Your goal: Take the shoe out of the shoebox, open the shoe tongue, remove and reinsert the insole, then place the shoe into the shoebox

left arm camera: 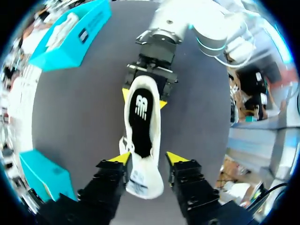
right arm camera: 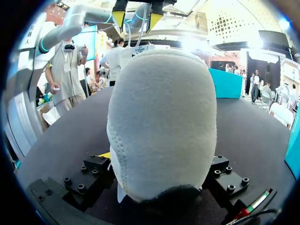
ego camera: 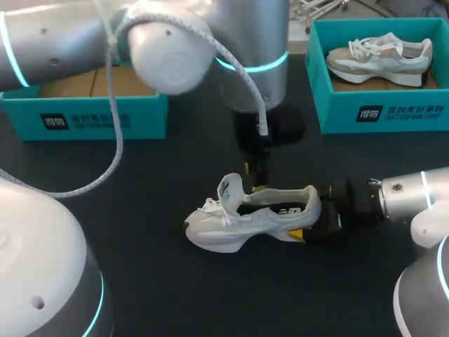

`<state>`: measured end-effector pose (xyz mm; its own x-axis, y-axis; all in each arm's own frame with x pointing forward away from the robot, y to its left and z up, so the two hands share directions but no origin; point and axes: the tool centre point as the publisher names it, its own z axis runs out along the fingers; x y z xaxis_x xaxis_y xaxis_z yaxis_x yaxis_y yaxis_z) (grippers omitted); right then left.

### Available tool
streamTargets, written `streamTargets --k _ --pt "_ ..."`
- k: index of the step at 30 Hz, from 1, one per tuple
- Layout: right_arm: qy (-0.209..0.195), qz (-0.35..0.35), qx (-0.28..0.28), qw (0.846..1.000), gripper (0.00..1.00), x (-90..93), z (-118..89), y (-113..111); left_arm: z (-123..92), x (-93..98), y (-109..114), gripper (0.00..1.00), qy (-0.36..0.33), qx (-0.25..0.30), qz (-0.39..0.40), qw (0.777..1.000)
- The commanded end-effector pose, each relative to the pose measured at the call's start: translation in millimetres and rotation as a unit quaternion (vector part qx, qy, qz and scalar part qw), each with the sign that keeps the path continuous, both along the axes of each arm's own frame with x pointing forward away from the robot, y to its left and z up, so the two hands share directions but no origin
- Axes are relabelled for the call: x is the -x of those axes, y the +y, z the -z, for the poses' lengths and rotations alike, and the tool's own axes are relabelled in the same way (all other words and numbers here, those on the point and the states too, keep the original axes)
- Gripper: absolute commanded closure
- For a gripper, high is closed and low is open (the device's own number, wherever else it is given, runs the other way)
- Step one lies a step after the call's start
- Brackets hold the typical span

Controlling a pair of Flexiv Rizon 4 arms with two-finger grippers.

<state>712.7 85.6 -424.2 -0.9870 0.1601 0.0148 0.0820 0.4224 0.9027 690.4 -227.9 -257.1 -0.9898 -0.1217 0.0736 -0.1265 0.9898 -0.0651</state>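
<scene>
**Head view.** The shoe [ego camera: 252, 217] stands on the table [ego camera: 161, 281], well apart from both boxes. The right end effector [ego camera: 312, 221] is clamped on its heel. The left end effector [ego camera: 256, 179] hangs over the raised tongue [ego camera: 231, 188]. Risk: any upward pull on the tongue could lift or twist the shoe out of the heel grip. The empty shoebox [ego camera: 91, 116] sits at the far left. The far-right box [ego camera: 379, 112] holds a second shoe [ego camera: 379, 57]. The left arm's cable [ego camera: 119, 140] hangs near the work area and could snag.

**Left wrist view.** The tongue [left arm camera: 145, 180] lies below the left end effector [left arm camera: 147, 159]; it is not clamped yet. The black insole [left arm camera: 140, 117] is seated and exposed. Risk: if the tongue falls back, it would cover the opening. The right end effector [left arm camera: 144, 98] crowds the heel end, which limits access to the insole there.

**Right wrist view.** The heel [right arm camera: 161, 122] fills the right end effector [right arm camera: 159, 164], gripped on both sides. This blocks sight of the insole.
</scene>
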Motion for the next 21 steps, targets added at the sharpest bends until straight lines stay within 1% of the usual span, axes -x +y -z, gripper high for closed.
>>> streamTargets --k 1,4,5,9,14,21 --pt "0.0 0.002 0.002 1.0 1.0 0.2 5.5 3.0 26.0 2.0 -27.6 1.0 -0.008 -0.002 0.049 0.999" --pt "0.0 0.002 0.002 1.0 1.0 0.2 5.5 3.0 40.7 6.8 -37.7 1.0 -0.018 0.002 0.065 0.998" --pt "0.0 0.002 0.002 1.0 1.0 0.2 5.5 3.0 45.0 7.9 -40.3 1.0 -0.017 -0.004 0.069 0.997" --pt "0.0 0.002 0.002 1.0 1.0 0.2 5.5 3.0 61.8 6.9 -47.0 1.0 -0.006 -0.006 0.074 0.997" --pt "0.0 0.002 0.002 1.0 1.0 0.2 5.5 3.0 73.4 7.1 -46.3 1.0 -0.005 0.003 0.065 0.998" --pt "0.0 0.002 0.002 1.0 1.0 0.2 5.5 3.0 94.1 2.6 -41.4 1.0 0.006 -0.003 0.059 0.998"
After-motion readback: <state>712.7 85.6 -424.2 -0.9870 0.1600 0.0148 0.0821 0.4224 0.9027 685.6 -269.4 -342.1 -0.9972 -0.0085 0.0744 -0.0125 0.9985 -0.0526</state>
